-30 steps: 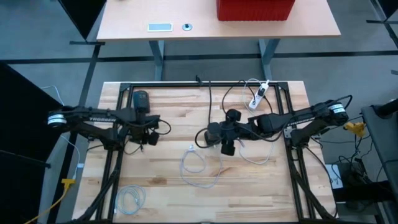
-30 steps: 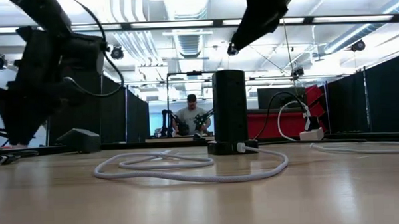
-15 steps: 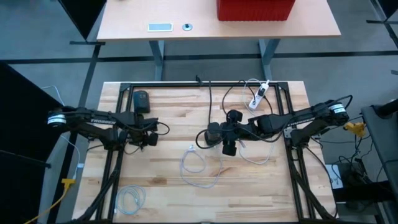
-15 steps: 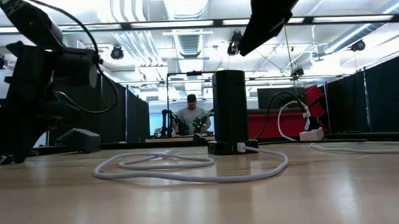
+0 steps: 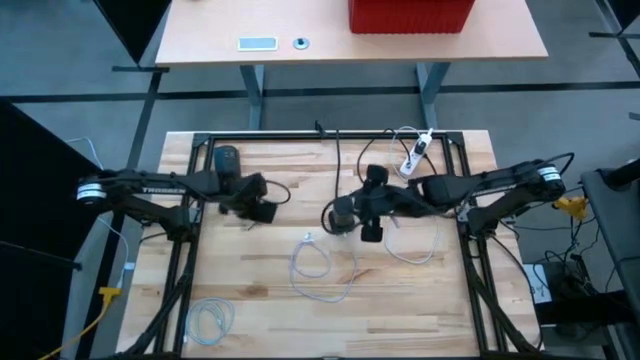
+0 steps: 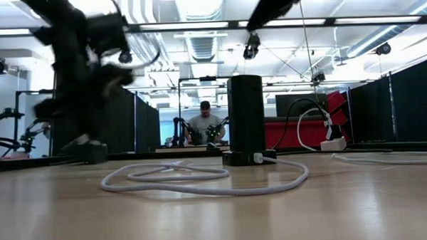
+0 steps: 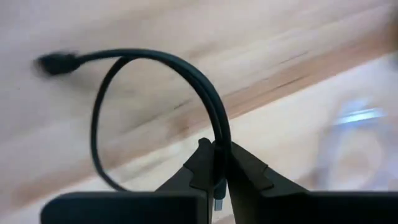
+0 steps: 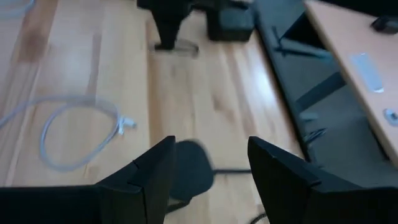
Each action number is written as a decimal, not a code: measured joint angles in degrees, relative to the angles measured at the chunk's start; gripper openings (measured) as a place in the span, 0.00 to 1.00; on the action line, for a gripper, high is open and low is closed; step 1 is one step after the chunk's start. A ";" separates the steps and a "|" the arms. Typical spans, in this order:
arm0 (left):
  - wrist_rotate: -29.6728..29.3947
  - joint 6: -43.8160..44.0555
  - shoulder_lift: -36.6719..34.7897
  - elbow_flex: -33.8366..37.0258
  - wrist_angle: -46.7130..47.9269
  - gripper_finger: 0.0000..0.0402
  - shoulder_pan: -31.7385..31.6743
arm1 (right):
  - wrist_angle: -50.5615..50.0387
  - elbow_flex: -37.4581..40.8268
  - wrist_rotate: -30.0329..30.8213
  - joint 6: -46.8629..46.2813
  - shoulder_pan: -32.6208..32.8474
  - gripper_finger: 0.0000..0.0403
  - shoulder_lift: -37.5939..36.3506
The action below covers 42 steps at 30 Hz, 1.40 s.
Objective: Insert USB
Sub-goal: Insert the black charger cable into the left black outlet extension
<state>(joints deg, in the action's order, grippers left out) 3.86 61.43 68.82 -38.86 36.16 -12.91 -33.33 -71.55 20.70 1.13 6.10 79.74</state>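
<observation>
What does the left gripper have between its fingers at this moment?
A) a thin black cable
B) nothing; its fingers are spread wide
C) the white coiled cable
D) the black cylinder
A: the left wrist view shows the left gripper with its fingers pinched together on a thin black cable that loops out over the wooden table to a dark plug.

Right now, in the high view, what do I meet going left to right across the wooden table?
Left tool, shut on a black cable → white cable loop → round black cylinder → right tool, open → white power strip.
</observation>
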 joint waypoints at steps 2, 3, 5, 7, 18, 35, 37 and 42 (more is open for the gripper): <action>-1.05 -1.05 -0.16 -2.20 -3.90 0.04 0.00 | 0.75 -0.58 -0.03 1.16 -0.62 0.47 -0.94; -1.57 -1.58 -0.25 -3.30 -5.85 0.04 0.00 | 1.12 -0.87 -0.04 1.74 -0.93 0.47 -1.41; -2.62 -2.63 -0.41 -5.50 -9.75 0.04 0.00 | 1.87 -1.46 -0.07 2.91 -1.55 0.46 -2.35; -3.69 -3.70 -0.57 -7.69 -13.63 0.04 0.00 | 2.70 -1.99 -0.18 3.92 -2.17 0.46 -3.22; -7.52 -11.23 -2.39 -15.08 -21.55 0.04 -0.29 | 15.00 -2.15 -8.96 -1.01 -6.03 0.46 1.77; -5.05 -28.47 -12.58 -14.64 -25.37 0.04 -6.12 | 15.16 -23.18 -14.52 -6.36 -14.77 0.46 21.13; -4.34 -30.37 -13.61 -14.57 -25.32 0.04 -7.23 | 15.08 -26.27 -15.19 -6.64 -15.52 0.46 23.78; 4.36 -35.03 -15.08 -14.57 -24.83 0.04 -12.82 | 13.34 -34.72 -16.73 -7.52 -16.94 0.46 28.16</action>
<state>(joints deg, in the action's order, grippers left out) 8.22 26.39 53.74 -53.43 11.33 -25.72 -20.00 -106.27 3.97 -6.38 -10.84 107.90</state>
